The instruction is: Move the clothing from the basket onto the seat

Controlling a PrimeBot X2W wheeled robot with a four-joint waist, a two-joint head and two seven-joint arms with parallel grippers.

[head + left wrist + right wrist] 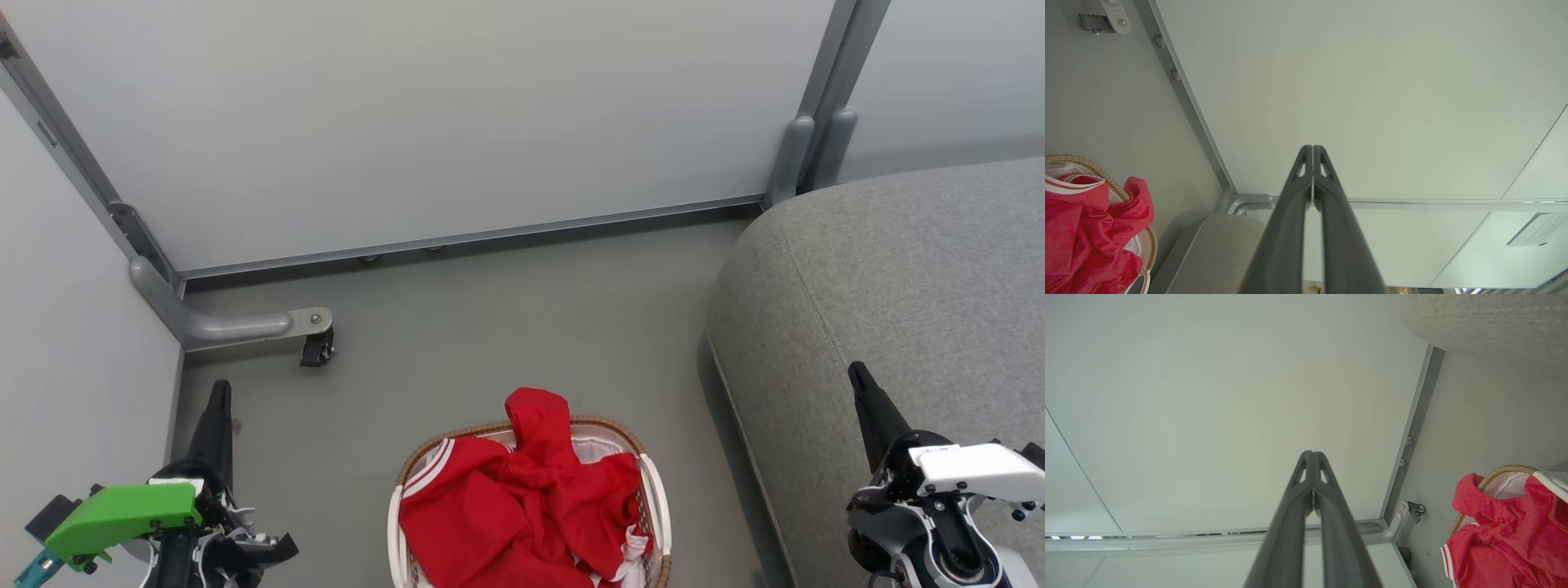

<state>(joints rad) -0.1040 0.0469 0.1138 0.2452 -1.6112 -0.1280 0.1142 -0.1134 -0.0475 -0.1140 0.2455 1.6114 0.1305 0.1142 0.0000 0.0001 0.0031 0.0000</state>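
Head view: we're seeing clothing (506,506) hiding basket (657,490) interior, near end cut off; left gripper (219,390), right gripper (857,374) jaws pressing together.

The basket (482,430), between left hand (219,390) and right hand (857,374), is overlooked from above and shared by both wrist views.

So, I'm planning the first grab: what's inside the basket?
The basket holds crumpled red clothing with white-striped trim, heaped above the rim, and a white liner showing at the far edge. The clothing covers the bottom, so anything beneath is hidden.
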